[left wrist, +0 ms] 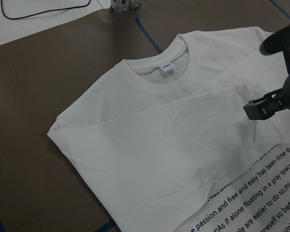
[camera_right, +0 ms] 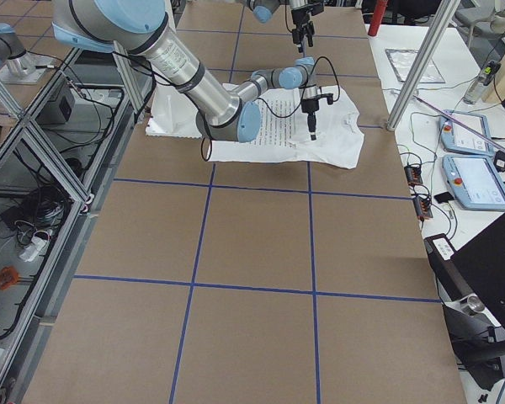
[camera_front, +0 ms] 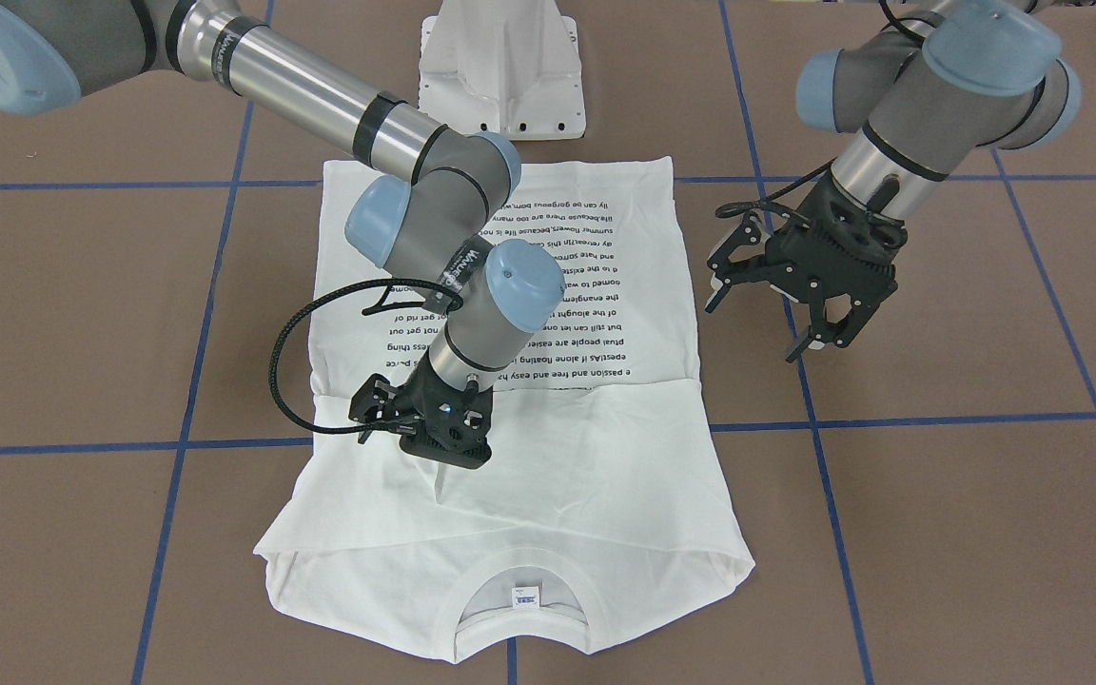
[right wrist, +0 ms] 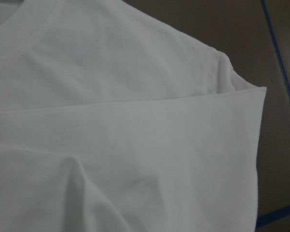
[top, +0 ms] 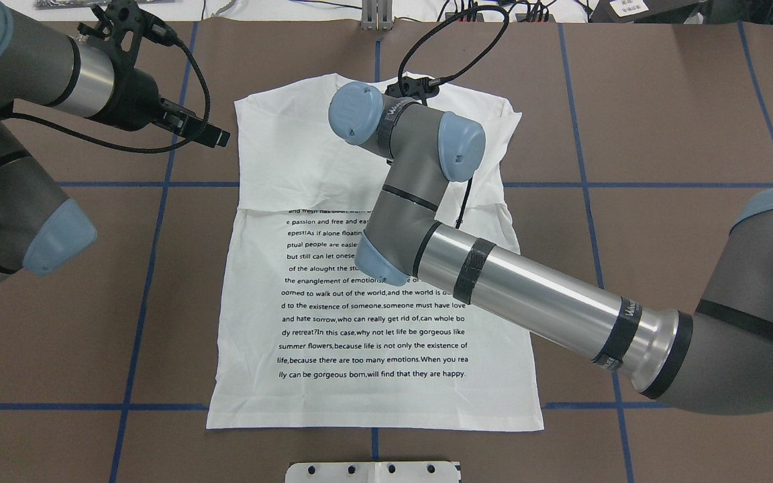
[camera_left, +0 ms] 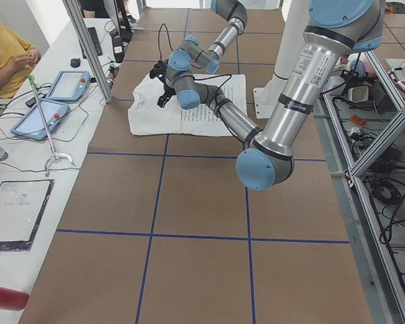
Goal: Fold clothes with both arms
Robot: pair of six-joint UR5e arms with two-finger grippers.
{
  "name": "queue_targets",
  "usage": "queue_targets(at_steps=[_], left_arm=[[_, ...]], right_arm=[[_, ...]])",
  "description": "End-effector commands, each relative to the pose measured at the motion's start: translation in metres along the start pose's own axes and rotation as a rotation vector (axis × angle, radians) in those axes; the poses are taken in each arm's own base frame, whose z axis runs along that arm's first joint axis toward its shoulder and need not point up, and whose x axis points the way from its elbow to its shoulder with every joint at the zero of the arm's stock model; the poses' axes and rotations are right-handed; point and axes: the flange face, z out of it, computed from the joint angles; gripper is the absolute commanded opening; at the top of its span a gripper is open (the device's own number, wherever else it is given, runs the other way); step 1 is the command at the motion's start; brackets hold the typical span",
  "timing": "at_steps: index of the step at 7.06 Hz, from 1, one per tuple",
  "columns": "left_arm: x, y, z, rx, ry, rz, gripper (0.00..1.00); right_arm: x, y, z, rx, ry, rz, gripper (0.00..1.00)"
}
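We see white text-printed T-shirt (camera_front: 567, 476) flat, brown table (camera_front: 938, 533) round every edge. Right black gripper (camera_front: 434, 449) on it mid-frame, grip unclear; left gripper (camera_front: 762, 328) spread beside its edge.

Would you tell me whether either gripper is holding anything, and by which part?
The left gripper is open beside the shirt, holding nothing. The right gripper is low over the shirt's plain upper part; whether it pinches the cloth cannot be told.
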Motion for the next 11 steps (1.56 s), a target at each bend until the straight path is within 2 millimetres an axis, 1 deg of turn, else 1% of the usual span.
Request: queue_targets(at_steps=[1, 2, 3, 4, 5, 6, 7, 8, 9, 10, 11], left_arm=[[0.000, 0.000, 0.000, 0.000, 0.000, -0.004, 1.00], [0.003, 0.000, -0.002, 0.004, 0.005, -0.024, 1.00], [0.005, -0.001, -0.004, 0.008, 0.007, -0.030, 1.00], [0.007, -0.002, -0.005, 0.011, 0.009, -0.029, 1.00], [0.007, -0.002, -0.005, 0.011, 0.009, -0.029, 1.00], [0.008, -0.002, -0.007, 0.013, 0.011, -0.047, 1.00], [0.010, -0.002, -0.008, 0.015, 0.014, -0.052, 1.00], [0.010, -0.003, -0.008, 0.015, 0.014, -0.052, 1.00], [0.014, -0.004, -0.014, 0.024, 0.017, -0.047, 1.00], [0.015, -0.003, -0.015, 0.027, 0.019, -0.045, 1.00], [0.016, -0.003, -0.016, 0.030, 0.018, -0.045, 1.00]], right_arm=[[0.018, -0.012, 0.007, -0.004, 0.095, -0.121, 1.00], [0.031, -0.023, 0.013, -0.006, 0.125, -0.182, 1.00], [0.049, -0.039, 0.022, -0.006, 0.166, -0.233, 1.00], [0.069, -0.050, 0.040, 0.003, 0.204, -0.275, 1.00], [0.082, -0.057, 0.051, 0.005, 0.224, -0.299, 1.00], [0.078, -0.061, 0.046, 0.035, 0.186, -0.292, 1.00], [0.076, -0.065, 0.050, 0.090, 0.115, -0.276, 1.00], [0.077, -0.070, 0.041, 0.109, 0.053, -0.264, 1.00], [0.085, -0.070, 0.023, 0.077, -0.030, -0.254, 1.00], [0.087, -0.066, 0.013, 0.072, -0.068, -0.242, 1.00], [0.082, -0.063, 0.005, 0.058, -0.096, -0.216, 1.00]])
